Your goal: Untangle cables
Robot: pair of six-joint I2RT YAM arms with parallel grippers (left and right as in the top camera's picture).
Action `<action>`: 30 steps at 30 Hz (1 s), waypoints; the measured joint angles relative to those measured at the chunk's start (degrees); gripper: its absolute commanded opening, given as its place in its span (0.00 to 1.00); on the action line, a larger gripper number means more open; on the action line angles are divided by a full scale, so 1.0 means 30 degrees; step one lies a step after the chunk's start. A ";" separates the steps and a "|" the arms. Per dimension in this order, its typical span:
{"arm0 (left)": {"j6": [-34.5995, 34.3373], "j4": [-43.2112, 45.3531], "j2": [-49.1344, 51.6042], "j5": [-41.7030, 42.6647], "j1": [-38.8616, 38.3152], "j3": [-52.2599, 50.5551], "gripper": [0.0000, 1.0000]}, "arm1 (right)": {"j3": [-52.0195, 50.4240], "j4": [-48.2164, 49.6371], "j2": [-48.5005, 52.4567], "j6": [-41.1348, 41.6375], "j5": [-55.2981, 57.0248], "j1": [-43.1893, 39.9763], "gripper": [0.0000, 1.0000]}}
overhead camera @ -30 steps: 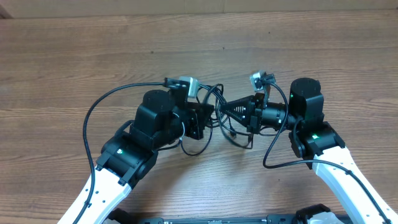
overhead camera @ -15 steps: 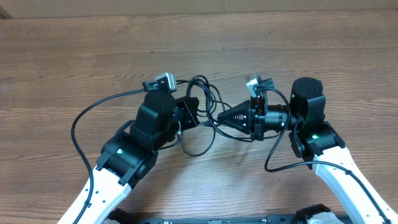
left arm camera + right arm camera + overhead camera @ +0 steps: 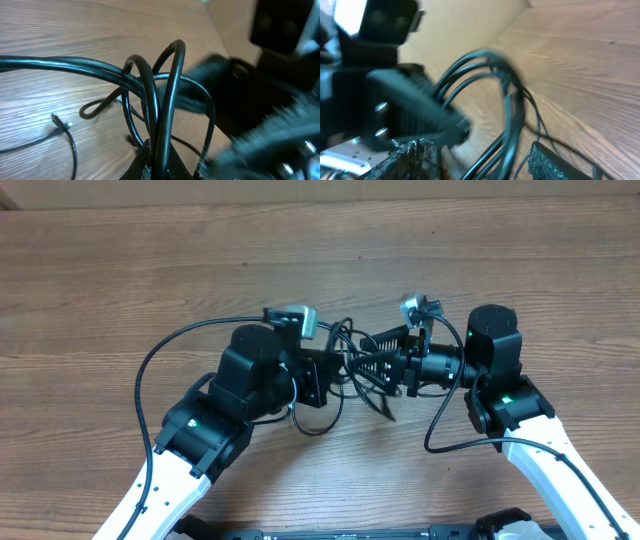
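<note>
The cables (image 3: 347,352) are a bunch of thin black cords hanging between my two grippers above the wooden table. My left gripper (image 3: 327,376) is shut on the bunch. In the left wrist view the cords (image 3: 162,95) rise in loops out of the left gripper (image 3: 161,167), and one loose end with a small plug (image 3: 58,120) lies on the wood. My right gripper (image 3: 376,376) faces left and stands open. In the right wrist view several cords (image 3: 512,105) run through the gap of the right gripper (image 3: 480,165) between its fingers (image 3: 555,165); they look blurred.
The wooden table (image 3: 120,270) stretches to all sides. Thicker black arm wires arc out beside the left arm (image 3: 150,370) and the right arm (image 3: 440,435). The left arm's body (image 3: 385,100) fills the left of the right wrist view, close to the right gripper.
My right gripper has gone from shut to open around the cords. The left gripper has swung back to the right with the bunch still in it, closer to the right gripper.
</note>
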 measured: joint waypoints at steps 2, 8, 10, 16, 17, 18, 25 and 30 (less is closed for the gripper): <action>0.0495 0.0000 0.0000 0.0772 0.0000 0.0000 0.04 | 0.0000 0.0007 0.0000 -0.0022 0.0313 0.0000 0.59; 0.1064 0.0335 0.0044 0.1763 0.0051 0.0000 0.04 | 0.0036 -0.0168 -0.0036 -0.0058 0.0765 0.0000 0.04; 0.1202 0.0503 0.0044 0.1865 0.0029 0.0000 0.04 | 0.0029 -0.0539 -0.0029 -0.0007 0.0903 -0.0029 0.04; 0.1188 0.0503 0.0080 0.1690 0.0029 0.0000 0.05 | 0.0029 -0.1005 -0.0029 -0.0022 0.0998 -0.0015 0.04; 0.1180 0.0503 0.0080 0.1566 0.0029 0.0000 0.04 | 0.0029 -0.1005 -0.0029 -0.0022 0.0998 -0.0015 0.04; 0.1166 0.0503 0.0080 0.1450 0.0029 0.0000 0.05 | 0.0029 -0.1035 -0.0029 -0.0022 0.1013 -0.0015 0.04; -0.0940 -0.0270 0.0080 -0.1297 -0.0007 0.0000 0.04 | 0.0029 -0.1290 -0.0029 -0.0015 0.1013 -0.0015 0.04; -0.4146 -0.1239 0.0087 -0.3949 -0.0051 0.0000 0.04 | 0.0029 -0.1282 -0.0029 -0.0015 0.0619 0.0022 0.04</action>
